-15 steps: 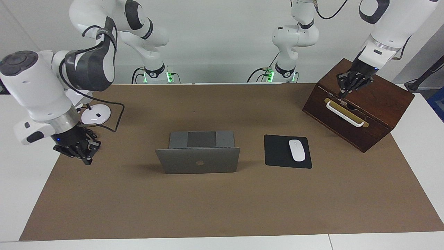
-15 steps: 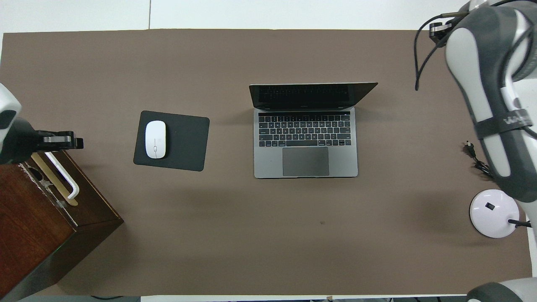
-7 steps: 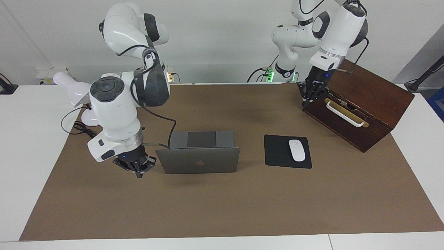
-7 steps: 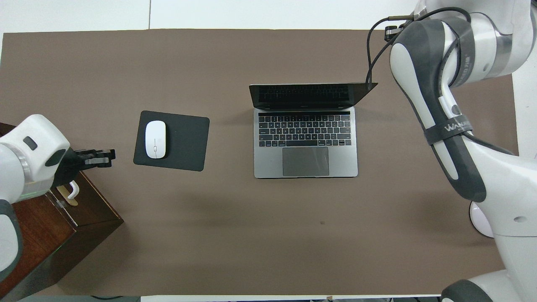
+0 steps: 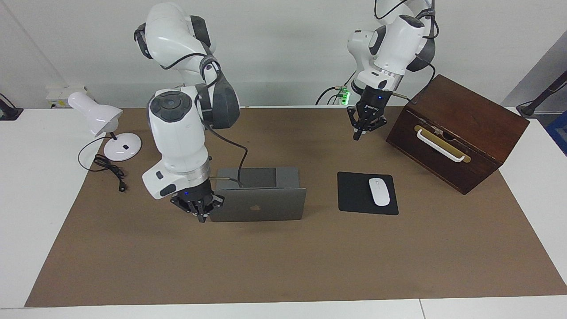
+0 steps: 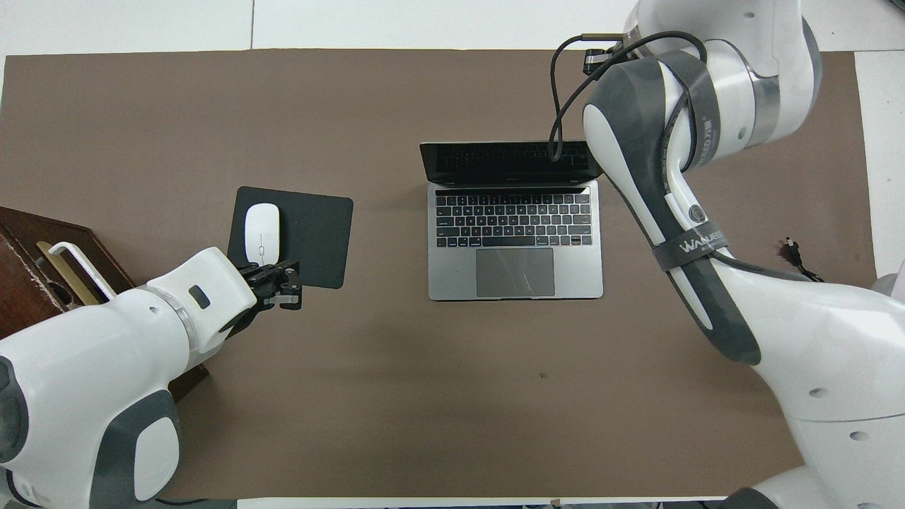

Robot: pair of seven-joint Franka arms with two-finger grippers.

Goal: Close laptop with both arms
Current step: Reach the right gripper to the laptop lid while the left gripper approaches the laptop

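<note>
Clearly the right gripper (image 5: 201, 216), fingertips together and empty, hangs beside the upright lid of the laptop (image 5: 259, 204) mid-table; the left gripper (image 5: 362, 130), likewise pinched empty, hovers well apart.

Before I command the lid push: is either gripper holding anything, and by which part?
Nothing is held. The right gripper is shut beside the thin silver-grey metal laptop lid's corner; the left gripper is shut, up over the mat.

A robotics lab: two white arms (image 5: 181, 133) bolted at a brown-matted table (image 5: 283, 266), bare white walls.
</note>
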